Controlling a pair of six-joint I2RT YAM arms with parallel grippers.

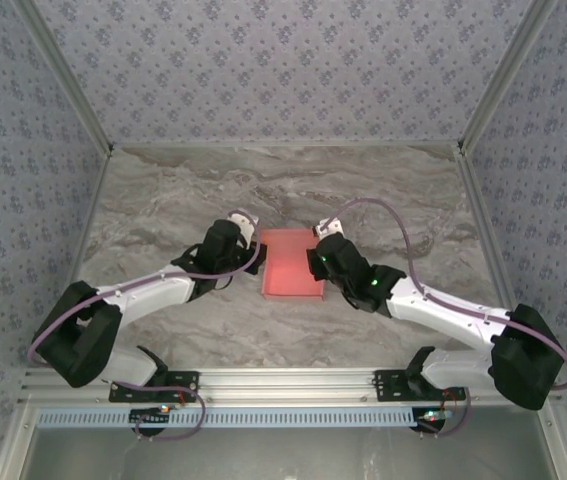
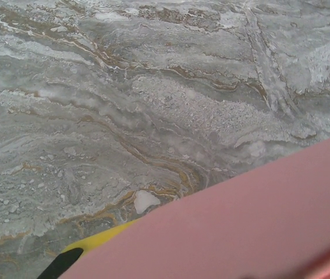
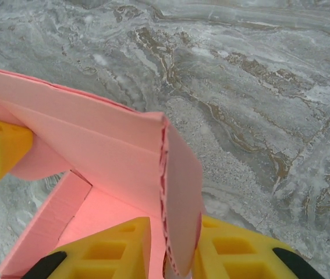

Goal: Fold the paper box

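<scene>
The paper box (image 1: 292, 266), salmon-pink card, lies open-topped on the marble table between both arms. My right gripper (image 1: 319, 254) is at its right wall. In the right wrist view the yellow fingers (image 3: 109, 251) are astride that upright wall (image 3: 182, 192), one inside the box and one outside. My left gripper (image 1: 254, 233) is at the box's far left corner. Its yellow finger (image 3: 4, 148) presses on the far wall there. In the left wrist view the pink card (image 2: 258, 221) covers the jaws, and a yellow finger (image 2: 95, 239) peeks out beneath its edge.
The grey marble tabletop (image 1: 393, 190) stretches behind and beside the box. Patterned walls (image 1: 283, 60) enclose it at the back and on both sides. A metal rail (image 1: 283, 382) with the arm bases runs along the near edge.
</scene>
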